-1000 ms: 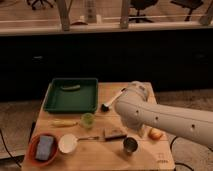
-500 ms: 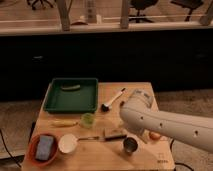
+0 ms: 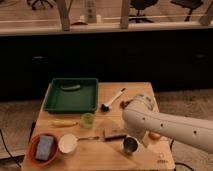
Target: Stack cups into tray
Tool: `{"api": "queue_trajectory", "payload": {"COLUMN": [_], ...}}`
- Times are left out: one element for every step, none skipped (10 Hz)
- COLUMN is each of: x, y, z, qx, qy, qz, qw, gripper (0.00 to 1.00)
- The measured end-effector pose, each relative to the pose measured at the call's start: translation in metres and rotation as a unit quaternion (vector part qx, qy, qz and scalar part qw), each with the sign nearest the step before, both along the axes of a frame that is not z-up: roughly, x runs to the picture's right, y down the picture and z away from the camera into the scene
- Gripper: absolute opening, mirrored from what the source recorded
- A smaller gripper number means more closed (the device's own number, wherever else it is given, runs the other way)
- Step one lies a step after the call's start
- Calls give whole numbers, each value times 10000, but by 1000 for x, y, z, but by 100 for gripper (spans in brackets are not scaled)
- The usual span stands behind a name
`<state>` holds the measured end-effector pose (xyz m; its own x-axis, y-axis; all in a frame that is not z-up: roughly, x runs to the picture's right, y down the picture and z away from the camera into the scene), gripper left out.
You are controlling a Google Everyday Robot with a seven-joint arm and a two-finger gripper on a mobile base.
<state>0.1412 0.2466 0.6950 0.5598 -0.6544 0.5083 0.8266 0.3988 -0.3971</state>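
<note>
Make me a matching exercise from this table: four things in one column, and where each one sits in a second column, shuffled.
Things:
1. green cup
2. silver cup
3. tray
4. brush

Places:
A. back left of the table
B. lying just right of the tray
C. near the front edge, by the gripper under the white arm
D. just in front of the tray

Pairs: 1-D, 2-C, 3-A, 4-B.
</note>
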Motion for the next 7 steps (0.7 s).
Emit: {"api": "queue_trajectory", "payload": {"x": [1,2,1,0,2,3,3], "y": [5,9,12,13,15,18,20], "z": [2,4,5,6,7,8,8], "qx": [-52,-90,-127,-154,-181,-214,-232], "qy": [-2,-6,-14,-15,1,15,1], "qz": [6,10,1,-5,6,20,28], "qw": [10000,10000,9999,9999,9998,9998,9997], "gripper": [80,80,80,80,80,80,80]}}
